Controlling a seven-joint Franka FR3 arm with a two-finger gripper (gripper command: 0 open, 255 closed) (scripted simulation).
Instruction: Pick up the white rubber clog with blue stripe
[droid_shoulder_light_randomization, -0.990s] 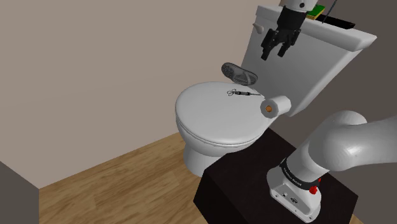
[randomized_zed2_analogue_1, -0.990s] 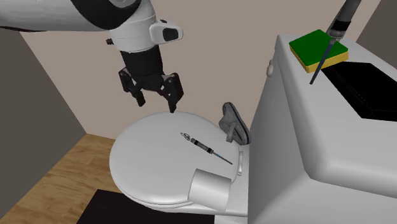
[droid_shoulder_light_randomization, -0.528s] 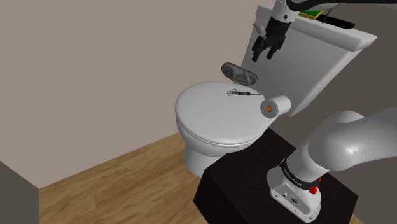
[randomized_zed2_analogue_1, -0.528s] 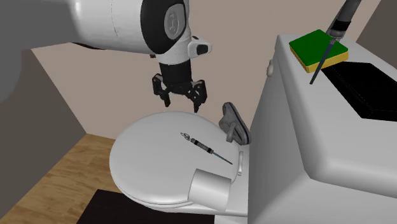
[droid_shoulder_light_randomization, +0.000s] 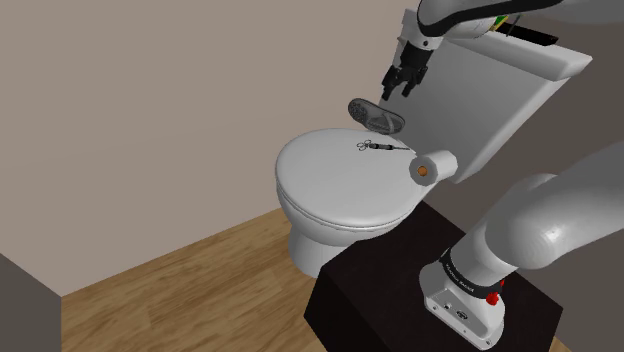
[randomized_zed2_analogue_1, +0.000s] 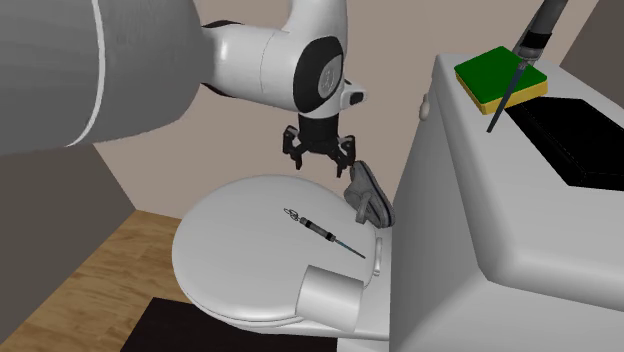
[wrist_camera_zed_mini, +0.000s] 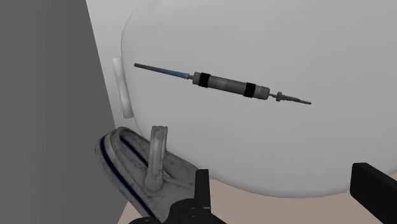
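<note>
The hand (randomized_zed2_analogue_1: 321, 163) hangs over the rear edge of the closed toilet lid (randomized_zed2_analogue_1: 235, 245), fingers spread and holding nothing. The greyish-white clog (randomized_zed2_analogue_1: 367, 196) with a dark blue stripe lies at that rear edge, just beside the hand.

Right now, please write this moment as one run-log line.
target: greyish-white clog with dark blue stripe, at rear of white toilet lid | black two-finger gripper: open, near clog, not touching | stage: pre-grasp
</note>
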